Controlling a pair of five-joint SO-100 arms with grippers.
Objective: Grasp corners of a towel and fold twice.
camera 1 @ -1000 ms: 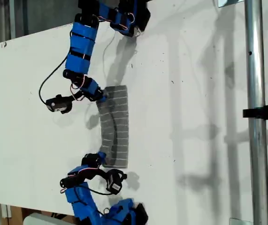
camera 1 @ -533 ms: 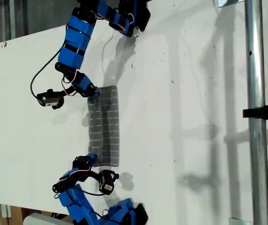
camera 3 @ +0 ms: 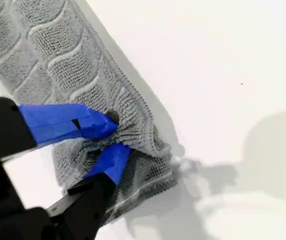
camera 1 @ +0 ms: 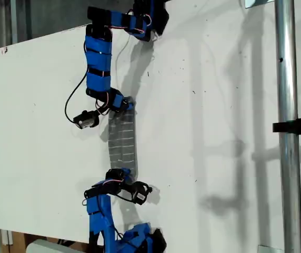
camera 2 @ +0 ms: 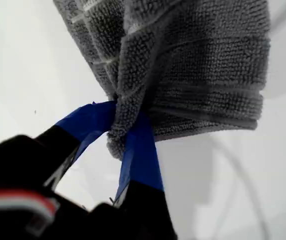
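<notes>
Exterior view: one towel (camera 1: 123,138) is held a little off the white table (camera 1: 219,158) as a narrow grey strip, running from the view's top toward its bottom, a little to the view's left of the middle. Two blue arms reach it. One arm (camera 1: 99,58) comes in from the view's top and meets the strip's upper end. The other arm (camera 1: 99,211) comes in from the view's bottom and meets the lower end. From here I cannot tell which of them is my first and which my second. One metal pole (camera 1: 287,132) stands at the view's right, well apart from the towel.

First wrist view: my first gripper (camera 2: 125,132) is clamped on a bunched bit of the towel (camera 2: 208,65), with one blue jaw on each side of the pinched cloth. The rest of the cloth spreads away from the jaws in loose folds, with thin pale stripes across it, over the table (camera 2: 28,75).

Second wrist view: my second gripper (camera 3: 114,137) is pinched on the towel (camera 3: 48,50) near one end. The cloth puckers between its two blue jaws, and at least two layers show at the edge. The towel is held a little off the table (camera 3: 223,60) beyond the jaws.
</notes>
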